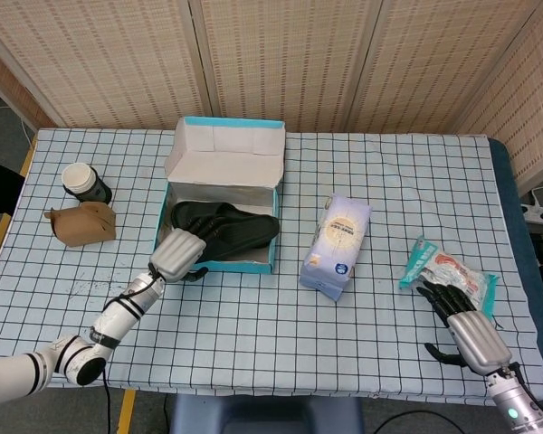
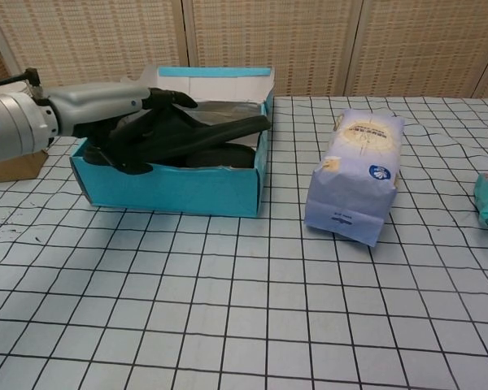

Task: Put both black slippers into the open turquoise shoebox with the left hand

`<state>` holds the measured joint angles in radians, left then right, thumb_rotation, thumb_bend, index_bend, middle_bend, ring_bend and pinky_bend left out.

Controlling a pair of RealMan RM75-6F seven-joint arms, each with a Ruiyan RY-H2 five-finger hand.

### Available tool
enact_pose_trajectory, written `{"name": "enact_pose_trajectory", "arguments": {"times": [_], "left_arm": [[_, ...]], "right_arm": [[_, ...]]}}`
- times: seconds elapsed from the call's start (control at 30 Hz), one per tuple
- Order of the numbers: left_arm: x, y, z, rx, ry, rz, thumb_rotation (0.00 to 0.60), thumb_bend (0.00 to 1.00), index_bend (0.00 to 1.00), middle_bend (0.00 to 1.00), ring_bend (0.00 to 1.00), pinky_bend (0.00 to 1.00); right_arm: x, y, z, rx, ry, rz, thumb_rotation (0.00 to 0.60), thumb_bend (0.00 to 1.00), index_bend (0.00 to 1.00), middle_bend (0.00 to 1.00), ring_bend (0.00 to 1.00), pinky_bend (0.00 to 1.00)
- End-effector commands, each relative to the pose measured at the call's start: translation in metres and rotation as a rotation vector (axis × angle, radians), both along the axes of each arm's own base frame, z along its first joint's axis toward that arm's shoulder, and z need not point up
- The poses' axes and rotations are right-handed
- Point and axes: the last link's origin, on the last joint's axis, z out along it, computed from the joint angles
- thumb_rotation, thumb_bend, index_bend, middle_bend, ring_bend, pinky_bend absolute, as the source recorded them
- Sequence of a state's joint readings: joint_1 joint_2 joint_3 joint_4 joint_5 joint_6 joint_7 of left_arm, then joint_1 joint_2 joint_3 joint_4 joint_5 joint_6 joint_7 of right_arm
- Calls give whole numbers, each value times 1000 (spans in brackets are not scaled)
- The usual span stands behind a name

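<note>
Moving spread at the shoebox (image 1: 270, 237) front, left hand (image 1: 177, 254) empty; slippers (image 1: 226, 225) inside; right hand (image 1: 466, 327) open.
</note>
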<state>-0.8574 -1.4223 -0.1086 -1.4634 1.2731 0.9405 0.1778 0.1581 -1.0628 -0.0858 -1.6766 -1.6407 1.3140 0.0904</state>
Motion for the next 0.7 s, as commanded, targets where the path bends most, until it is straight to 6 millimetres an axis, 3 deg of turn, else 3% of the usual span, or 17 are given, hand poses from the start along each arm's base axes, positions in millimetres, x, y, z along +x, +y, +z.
{"name": "enact_pose_trajectory", "arguments": {"times": [0.03, 0.23, 0.37, 0.57, 0.7], "left_arm": [[-4, 0, -7, 25, 33, -20, 600, 313, 0, 0, 0, 86], [-7, 2, -9, 57, 52, -34, 600, 309, 0, 0, 0, 100], [-7, 1, -7, 86, 35, -45, 600, 344, 0, 10, 9, 175], [-5, -3, 4, 75, -57, -55, 600, 452, 13, 134, 94, 237], [-10, -1, 7, 80, -28, -57, 600, 556, 90, 229, 173, 283]], "right_arm": [[0, 0, 1, -3, 0, 0, 600, 181, 0, 0, 0, 0], [-1, 0, 1, -2, -1, 0, 600, 181, 0, 0, 0, 0], [0, 0, 2, -2, -2, 1, 600, 181, 0, 0, 0, 0], [0, 1, 1, 2, 0, 3, 600, 181, 0, 0, 0, 0], [0, 1, 1, 0, -1, 4, 600, 181, 0, 0, 0, 0]]}}
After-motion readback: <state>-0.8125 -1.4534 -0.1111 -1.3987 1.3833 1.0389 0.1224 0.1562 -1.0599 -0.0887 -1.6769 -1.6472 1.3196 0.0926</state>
